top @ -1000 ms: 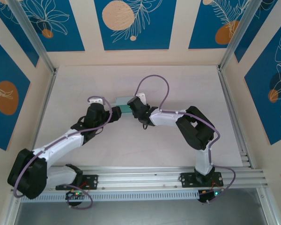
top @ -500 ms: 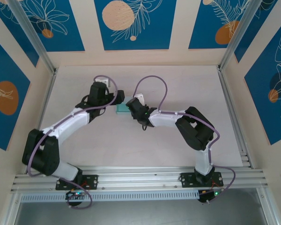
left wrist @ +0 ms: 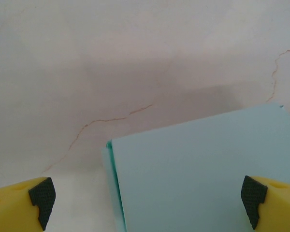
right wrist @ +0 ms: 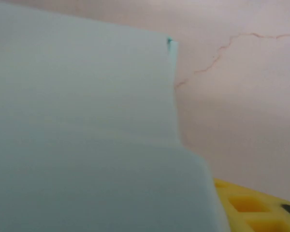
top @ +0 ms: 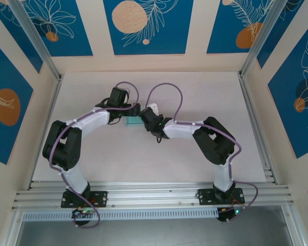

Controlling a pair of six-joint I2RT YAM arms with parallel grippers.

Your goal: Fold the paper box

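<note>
**Paper box at mid-table, a gripper on either side**

1. Aluminium rail, near edge of the table. It carries both arm bases.
2. Left arm, white and black. It bends up from its base and reaches right toward the centre.
3. Right arm, same make. It is folded at the elbow and reaches left toward the centre, with a purple cable looped above it.
4. Left gripper, just over the far left edge of the box. In its wrist view the jaws stand wide apart, with black pads on yellow fingers at either lower corner. The left pad is clear of the card.
5. Right gripper, at the box's right end. One yellow finger shows beside the card. Jaw spread and grip cannot be told.
6. Paper box, pale blue-green card. It lies on the table between the two grippers, roughly central.
7. Hairline crack, in the pale table surface beyond the box.
8. Wall panels, blue with an orange disc and white leaf outlines, behind the table.
</note>
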